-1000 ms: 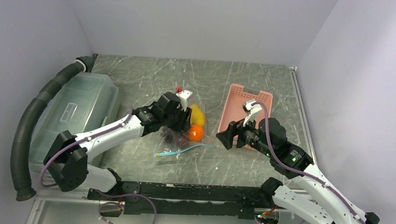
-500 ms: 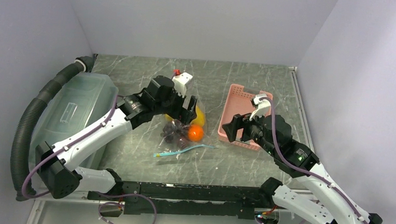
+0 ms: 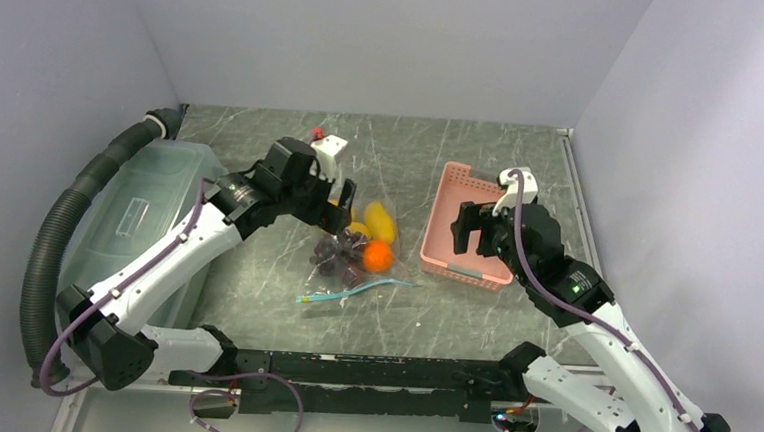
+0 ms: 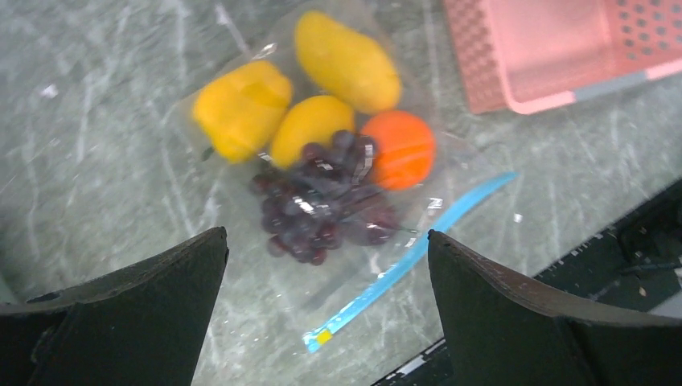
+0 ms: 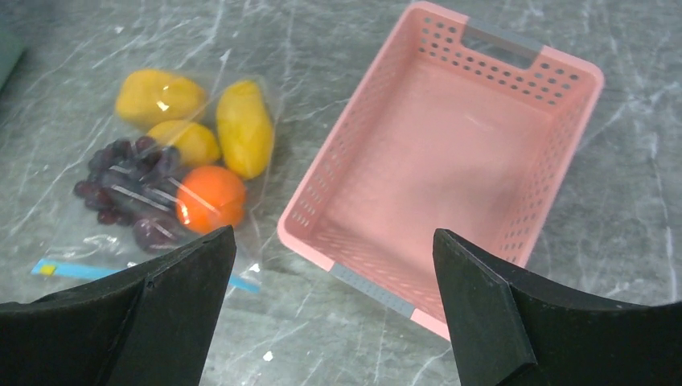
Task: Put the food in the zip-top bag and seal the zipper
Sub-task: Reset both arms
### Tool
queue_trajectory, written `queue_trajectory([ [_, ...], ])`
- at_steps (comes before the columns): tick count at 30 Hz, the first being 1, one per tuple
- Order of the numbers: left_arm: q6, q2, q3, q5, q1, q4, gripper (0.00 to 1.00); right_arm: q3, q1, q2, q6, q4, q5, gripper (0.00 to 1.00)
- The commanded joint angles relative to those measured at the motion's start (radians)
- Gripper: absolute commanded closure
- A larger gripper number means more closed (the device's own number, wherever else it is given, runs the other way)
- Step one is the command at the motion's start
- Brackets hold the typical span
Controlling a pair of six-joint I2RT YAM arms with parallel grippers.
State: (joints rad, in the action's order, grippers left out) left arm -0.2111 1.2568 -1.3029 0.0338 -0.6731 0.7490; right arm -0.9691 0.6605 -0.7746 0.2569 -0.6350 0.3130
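Note:
The zip-top bag (image 3: 344, 277) lies flat on the table with the food inside: three yellow pieces (image 4: 241, 108), a purple grape bunch (image 4: 322, 201) and an orange ball (image 4: 400, 149). The teal-blue zipper (image 3: 353, 290) runs along the bag's near edge as one flat strip; I cannot tell whether it is pressed shut. My left gripper (image 3: 339, 201) is open and empty, raised above the bag's far-left side. My right gripper (image 3: 469, 231) is open and empty, hovering over the left side of the pink basket, apart from the bag. The bag also shows in the right wrist view (image 5: 241, 233).
The pink perforated basket (image 3: 437, 234) stands right of the bag and holds nothing. A large translucent lidded bin (image 3: 148, 212) and a black ribbed hose (image 3: 56, 236) line the left side. A black rail (image 3: 349, 369) runs along the near edge.
My left gripper has lifted off the bag and drawn back to the far left. My right gripper has pulled back right and up, away from the zipper. The bag has stayed put.

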Motion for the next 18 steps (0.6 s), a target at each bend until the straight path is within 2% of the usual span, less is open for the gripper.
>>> queue_trajectory([
  [1, 0.018, -0.072, 0.044, -0.005, 0.096, 0.017, 0.0, -0.028, -0.09, -0.014, 0.002, 0.039, -0.071, 0.03],
  [7, 0.004, -0.166, 0.099, -0.081, 0.138, -0.002, 0.0, -0.006, -0.193, -0.007, 0.047, 0.057, -0.144, 0.02],
  [13, -0.007, -0.286, 0.168, -0.053, 0.172, -0.061, 0.0, 0.048, -0.251, 0.046, 0.047, 0.102, -0.239, 0.01],
  [18, 0.0, -0.348, 0.203, -0.185, 0.172, -0.059, 0.0, 0.091, -0.251, 0.107, 0.023, 0.135, -0.279, 0.01],
])
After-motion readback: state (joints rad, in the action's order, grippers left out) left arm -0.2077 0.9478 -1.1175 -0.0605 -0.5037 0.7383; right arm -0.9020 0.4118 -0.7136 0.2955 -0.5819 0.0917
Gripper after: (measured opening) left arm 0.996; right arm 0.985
